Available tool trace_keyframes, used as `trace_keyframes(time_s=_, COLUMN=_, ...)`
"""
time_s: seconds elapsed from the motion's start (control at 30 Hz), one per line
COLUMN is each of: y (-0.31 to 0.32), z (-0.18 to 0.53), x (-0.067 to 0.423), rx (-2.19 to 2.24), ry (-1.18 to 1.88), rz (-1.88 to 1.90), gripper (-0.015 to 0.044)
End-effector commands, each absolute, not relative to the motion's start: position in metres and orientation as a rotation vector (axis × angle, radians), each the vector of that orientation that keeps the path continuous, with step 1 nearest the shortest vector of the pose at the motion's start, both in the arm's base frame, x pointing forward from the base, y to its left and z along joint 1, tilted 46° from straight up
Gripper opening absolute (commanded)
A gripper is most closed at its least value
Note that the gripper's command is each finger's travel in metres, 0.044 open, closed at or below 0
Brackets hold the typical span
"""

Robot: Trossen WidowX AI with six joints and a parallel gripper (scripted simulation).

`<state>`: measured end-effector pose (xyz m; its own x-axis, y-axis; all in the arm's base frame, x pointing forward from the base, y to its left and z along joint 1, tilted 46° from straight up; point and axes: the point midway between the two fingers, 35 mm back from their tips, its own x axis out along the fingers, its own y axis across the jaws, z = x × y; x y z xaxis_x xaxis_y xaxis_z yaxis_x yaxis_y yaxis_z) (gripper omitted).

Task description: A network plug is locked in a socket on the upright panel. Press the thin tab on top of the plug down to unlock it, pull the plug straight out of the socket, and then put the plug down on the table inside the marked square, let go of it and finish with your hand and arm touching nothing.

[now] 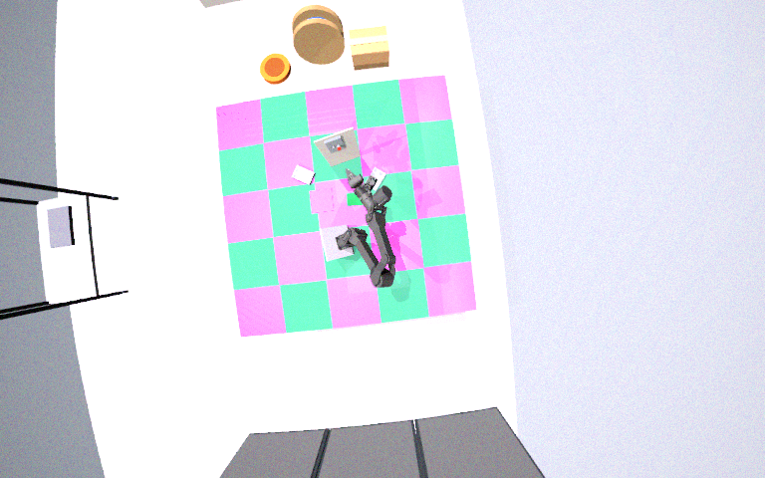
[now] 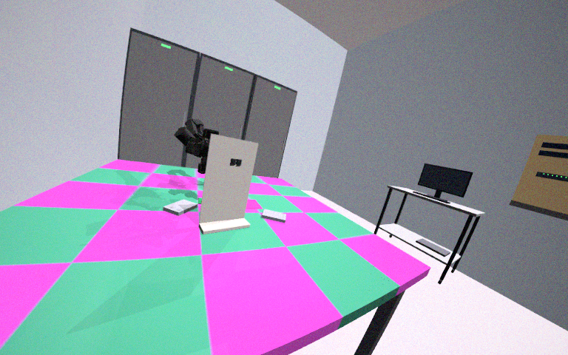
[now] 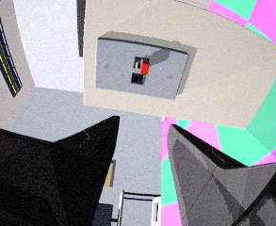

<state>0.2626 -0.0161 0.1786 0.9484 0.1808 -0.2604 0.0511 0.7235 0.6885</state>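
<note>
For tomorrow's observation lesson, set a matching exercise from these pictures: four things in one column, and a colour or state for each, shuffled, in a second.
Things:
1. plug
2. upright panel
3. claw
4. monitor

Descriptions:
A. beige
B. black, on a side table
C. red, in the socket
D. partly closed, holding nothing

Pairs: 1-C, 2-A, 3-D, 4-B

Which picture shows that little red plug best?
The wrist view: the plug sits in the grey socket plate on the panel, seen head-on beyond the fingers. The top view shows only a tiny red dot. The exterior view sees the panel's back, so the plug is hidden.
</note>
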Motion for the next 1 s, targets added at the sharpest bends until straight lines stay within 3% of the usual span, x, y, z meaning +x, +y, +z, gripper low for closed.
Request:
trace_keyframes(time_s=0.0, y=-0.017, z=0.18, x=0.272, rx=0.765, ry=0.318, rz=0.072, gripper=0.0156)
trace_keyframes(time_s=0.97, y=-0.016, z=0.176, x=0.322, rx=0.765, ry=0.316, rz=0.073, gripper=0.0156)
